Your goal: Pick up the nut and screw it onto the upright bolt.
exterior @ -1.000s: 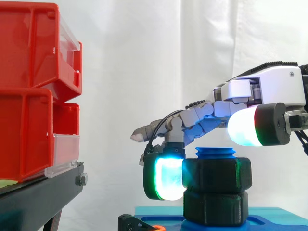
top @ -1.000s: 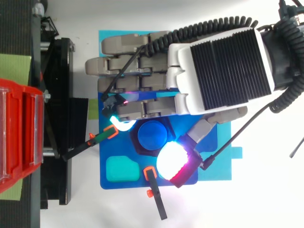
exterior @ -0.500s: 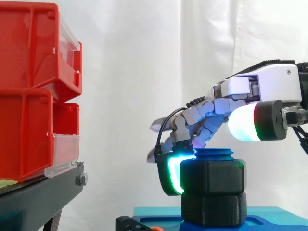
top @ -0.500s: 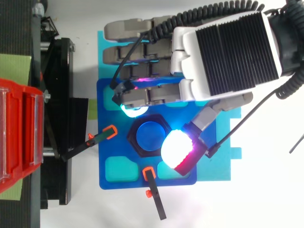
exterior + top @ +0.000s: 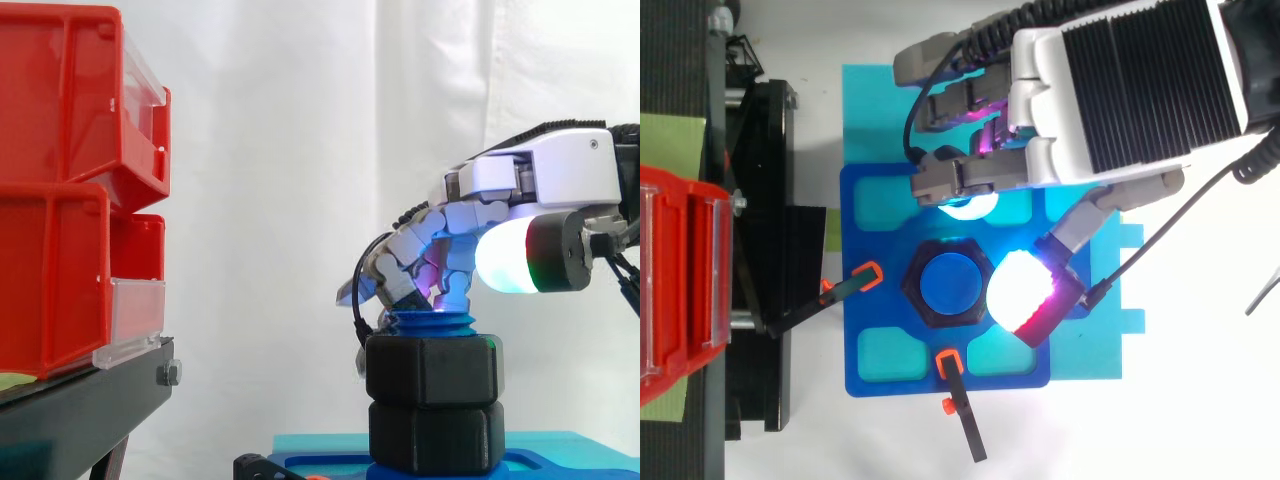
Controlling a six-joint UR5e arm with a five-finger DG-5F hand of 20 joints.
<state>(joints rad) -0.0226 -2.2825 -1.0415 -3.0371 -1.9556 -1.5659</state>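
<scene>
A black hex nut (image 5: 435, 370) sits on the upright blue bolt (image 5: 947, 285), whose threaded top (image 5: 432, 322) sticks out above it. A second black hex piece (image 5: 435, 437) lies under the nut on the blue base plate (image 5: 878, 205). My hand (image 5: 1135, 85) reaches in from the right, above the bolt. Its fingers (image 5: 412, 268) are curled down behind the bolt top, and one cyan pad (image 5: 968, 206) stands clear of the nut's far edge. The glowing thumb pad (image 5: 512, 258) hangs above nut height, beside the nut's right edge (image 5: 1023, 297). Nothing is held.
Red bins (image 5: 70, 190) stand on a black stand (image 5: 80, 410) at the left. A cyan sheet (image 5: 870, 110) lies under the base plate. Two black clamps with orange tips (image 5: 868, 276) (image 5: 951, 366) hold the plate at its left and front edges.
The finger pad that pressed the nut's left side has come off it and curled up behind the bolt top. The hand has drawn back from the stand; the nut has turned slightly.
</scene>
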